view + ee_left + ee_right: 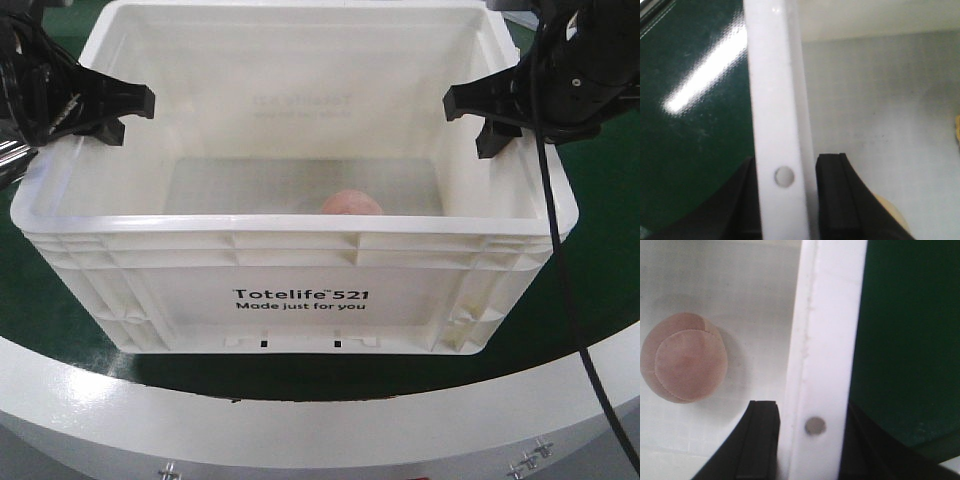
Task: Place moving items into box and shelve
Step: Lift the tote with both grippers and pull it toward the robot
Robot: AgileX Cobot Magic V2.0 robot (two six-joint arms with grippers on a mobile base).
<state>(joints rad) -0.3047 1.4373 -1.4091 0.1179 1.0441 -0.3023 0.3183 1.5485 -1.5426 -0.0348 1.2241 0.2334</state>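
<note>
Exterior front-facing view: I log one white box on a green surface. The left gripper clamps the box's left wall and the right gripper its right wall, each with one finger on either side of the rim. The pinkish-tan ball lies on the box floor near the front wall. The cream ball is partly hidden, inside by the left wall.

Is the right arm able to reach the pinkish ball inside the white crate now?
Probably not yet: the right gripper has its jaws shut on the crate's rim. The pinkish ball lies uncovered below, so releasing should free the way.
</note>
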